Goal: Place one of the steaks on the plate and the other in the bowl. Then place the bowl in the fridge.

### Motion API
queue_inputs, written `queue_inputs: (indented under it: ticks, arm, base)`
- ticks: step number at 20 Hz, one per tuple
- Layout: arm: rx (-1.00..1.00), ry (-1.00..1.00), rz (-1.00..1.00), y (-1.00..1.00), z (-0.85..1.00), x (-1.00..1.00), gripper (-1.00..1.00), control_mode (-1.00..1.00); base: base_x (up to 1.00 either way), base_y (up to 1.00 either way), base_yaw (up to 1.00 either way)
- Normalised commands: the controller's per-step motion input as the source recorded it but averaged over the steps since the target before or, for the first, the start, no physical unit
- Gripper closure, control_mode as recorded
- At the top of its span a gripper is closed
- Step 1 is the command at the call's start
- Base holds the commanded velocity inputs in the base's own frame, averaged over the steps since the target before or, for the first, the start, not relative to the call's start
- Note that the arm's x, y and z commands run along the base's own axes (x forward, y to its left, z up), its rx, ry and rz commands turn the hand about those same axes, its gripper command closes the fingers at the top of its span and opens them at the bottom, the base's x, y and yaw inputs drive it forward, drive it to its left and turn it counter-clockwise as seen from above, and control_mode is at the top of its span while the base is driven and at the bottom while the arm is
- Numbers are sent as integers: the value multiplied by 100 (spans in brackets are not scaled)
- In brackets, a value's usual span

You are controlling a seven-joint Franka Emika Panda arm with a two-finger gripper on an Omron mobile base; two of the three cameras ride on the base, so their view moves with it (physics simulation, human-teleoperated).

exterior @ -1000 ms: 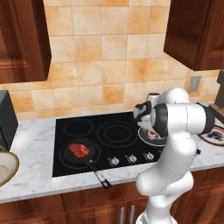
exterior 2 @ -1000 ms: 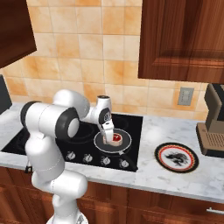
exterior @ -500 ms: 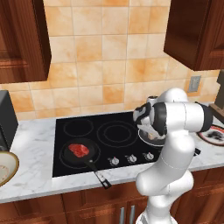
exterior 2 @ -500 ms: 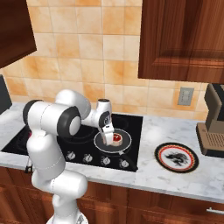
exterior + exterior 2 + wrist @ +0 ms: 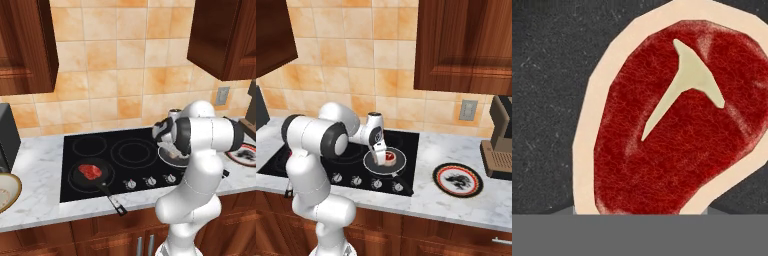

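Nothing placed yet. End effector (image 5: pixel 381 159) low over pale-edged red steak (image 5: pixel 677 115) in right dark frying pan (image 5: pixel 398 161); opening, grip: cannot tell. Raw deep-red steak (image 5: pixel 90 171) in left pan. Round patterned plate (image 5: pixel 457 179) on tabletop bare.

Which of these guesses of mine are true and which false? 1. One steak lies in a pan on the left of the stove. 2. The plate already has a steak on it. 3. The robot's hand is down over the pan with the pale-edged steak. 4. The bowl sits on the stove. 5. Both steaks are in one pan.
1. True: the red steak lies in the left pan.
2. False: the plate holds no steak.
3. True: the gripper is low over the right pan, by the pale-edged steak.
4. False: the bowl sits on the counter, left of the stove.
5. False: each steak has its own pan.
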Motion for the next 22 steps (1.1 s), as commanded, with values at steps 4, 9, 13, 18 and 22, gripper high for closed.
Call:
queue_inputs:
  ticks: [4,9,13,18,22]
  arm:
    - [-11,-24,9,-64,84,-52,100,-100]
    - [-7,-16,9,-98,77,-55,100,-100]
    - [0,3,7,-100,24,-18,100,-100]
    - [1,10,6,-100,38,-5,100,-100]
    - [7,20,7,-100,-3,2,100,-100]
  base:
    - [0,0,0]
    - [0,0,0]
    - [0,0,0]
    - [0,0,0]
    - [0,0,0]
